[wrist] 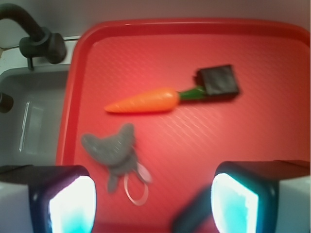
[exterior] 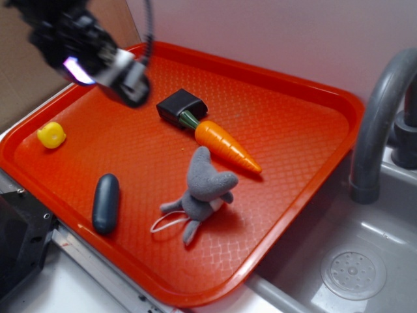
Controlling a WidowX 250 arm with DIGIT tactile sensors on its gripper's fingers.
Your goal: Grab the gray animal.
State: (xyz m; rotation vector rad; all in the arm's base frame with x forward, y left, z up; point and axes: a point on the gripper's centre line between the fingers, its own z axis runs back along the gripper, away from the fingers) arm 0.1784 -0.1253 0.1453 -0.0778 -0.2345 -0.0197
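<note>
The gray animal (exterior: 202,193) is a small plush mouse with big floppy ears and a white string loop. It lies near the front middle of the orange tray (exterior: 306,111). In the wrist view it (wrist: 114,148) lies left of centre, above the left finger. My gripper (exterior: 124,75) hovers blurred above the tray's back left, well away from the toy. In the wrist view the gripper (wrist: 153,201) is open and empty, its two fingers wide apart with glowing pads (wrist: 73,204).
An orange carrot (exterior: 227,146) with a green stem lies behind the toy, touching a black block (exterior: 181,106). A dark blue-gray capsule (exterior: 105,203) lies front left. A yellow duck (exterior: 51,135) sits far left. A gray faucet (exterior: 381,111) and sink (exterior: 352,267) are on the right.
</note>
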